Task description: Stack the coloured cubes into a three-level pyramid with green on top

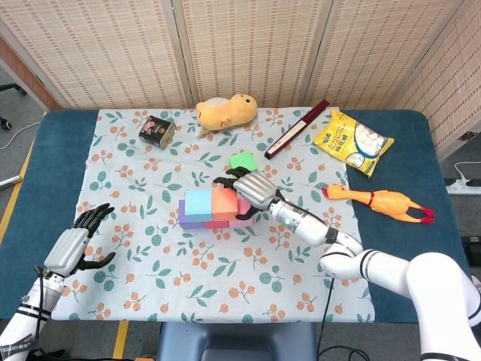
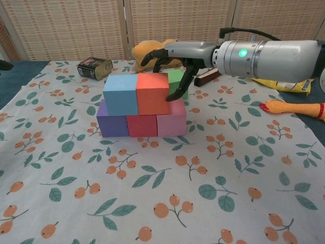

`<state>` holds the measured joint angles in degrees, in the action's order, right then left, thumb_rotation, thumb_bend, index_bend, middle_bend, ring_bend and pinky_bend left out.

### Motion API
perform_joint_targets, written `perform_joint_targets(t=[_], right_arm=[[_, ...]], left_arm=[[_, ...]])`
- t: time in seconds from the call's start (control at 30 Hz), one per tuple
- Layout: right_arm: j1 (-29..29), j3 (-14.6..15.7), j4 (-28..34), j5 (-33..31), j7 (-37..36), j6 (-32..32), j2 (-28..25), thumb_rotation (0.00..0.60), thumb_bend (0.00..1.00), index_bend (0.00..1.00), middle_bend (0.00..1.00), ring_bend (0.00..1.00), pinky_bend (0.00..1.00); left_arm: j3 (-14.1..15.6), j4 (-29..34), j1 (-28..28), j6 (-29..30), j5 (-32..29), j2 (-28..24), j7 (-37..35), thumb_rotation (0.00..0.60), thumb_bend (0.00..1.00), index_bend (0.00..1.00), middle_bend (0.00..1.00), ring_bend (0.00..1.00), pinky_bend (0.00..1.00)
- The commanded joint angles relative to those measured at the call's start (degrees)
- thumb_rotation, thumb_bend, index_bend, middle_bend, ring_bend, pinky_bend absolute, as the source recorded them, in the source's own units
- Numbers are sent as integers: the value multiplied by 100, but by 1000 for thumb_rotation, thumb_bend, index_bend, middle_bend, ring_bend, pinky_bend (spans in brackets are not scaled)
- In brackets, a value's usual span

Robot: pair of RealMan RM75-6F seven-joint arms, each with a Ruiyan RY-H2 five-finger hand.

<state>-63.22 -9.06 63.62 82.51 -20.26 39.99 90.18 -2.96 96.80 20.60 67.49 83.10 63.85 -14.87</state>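
At the middle of the floral tablecloth [image 1: 150, 248], seen from the head camera, stands the cube stack: purple cube [image 1: 183, 216] below, blue cube [image 1: 198, 203] and orange-red cube [image 1: 225, 201] above. The green cube [image 1: 242, 161] lies just behind the stack, apart from it. The right hand [image 1: 252, 189] curls over the stack's right end, fingertips against the orange-red cube. Far left of the stack, near the table's front edge, the left hand [image 1: 75, 242] holds nothing, fingers spread. Behind the stack sit a tin [image 1: 156, 129], a plush toy [image 1: 225, 111] and a snack bag [image 1: 353, 141]; a rubber chicken [image 1: 379, 201] lies right.

From the chest camera, a red cube [image 2: 141, 125] and pink cube [image 2: 171, 123] complete the bottom row. Woven screens [image 2: 172, 20] back the table.
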Motion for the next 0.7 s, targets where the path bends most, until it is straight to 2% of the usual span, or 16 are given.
perform_joint_targets(t=[0.03,0.5,0.7], right_arm=[[-3,-6,-7,-12,16,-10,13,600,116,120,322,85,91],[-2,-8,-6,-41,86,-49,25,600,115,111,322,85,83],[0,-17,8,-70,125,-75,21,600,116,65,322,78,56]], left_arm=[[2,-10,0,0,2,5,-6,600,298,57,0,0,57],[16,-33,-1,-6,18,17,-35,600,296,56,0,0,57],[13,-33,2,-2,24,23,-35,600,297,56,0,0,57]])
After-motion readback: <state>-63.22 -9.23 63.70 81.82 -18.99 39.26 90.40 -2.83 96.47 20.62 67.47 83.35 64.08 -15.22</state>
